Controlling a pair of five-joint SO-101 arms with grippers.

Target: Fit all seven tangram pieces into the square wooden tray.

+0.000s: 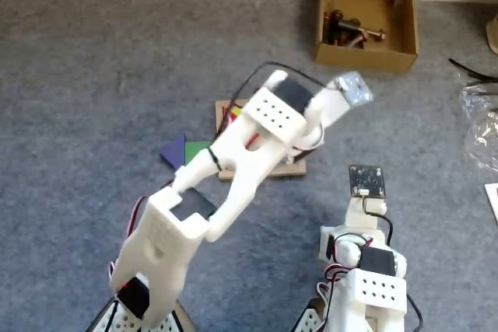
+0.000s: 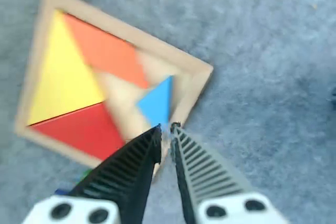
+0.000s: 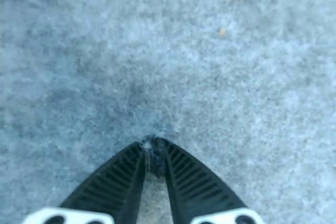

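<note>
The square wooden tray [image 2: 126,29] lies on grey carpet and holds a yellow triangle [image 2: 63,77], an orange piece [image 2: 110,53] and a red triangle [image 2: 86,127]. Bare wood shows between them. My left gripper [image 2: 167,128] is closed on a small light blue triangle, just above the tray's rim. In the high view the left arm [image 1: 268,114] covers most of the tray [image 1: 292,169]. A dark blue piece [image 1: 174,152] and a green piece [image 1: 198,149] lie on the carpet next to the tray. My right gripper [image 3: 152,142] is shut over bare carpet.
The right arm [image 1: 366,270] is folded back at the near right. A cardboard box [image 1: 366,48] with small objects stands at the far side. Clear plastic wrap [image 1: 478,126] and cables lie at the right edge. Open carpet spreads to the left.
</note>
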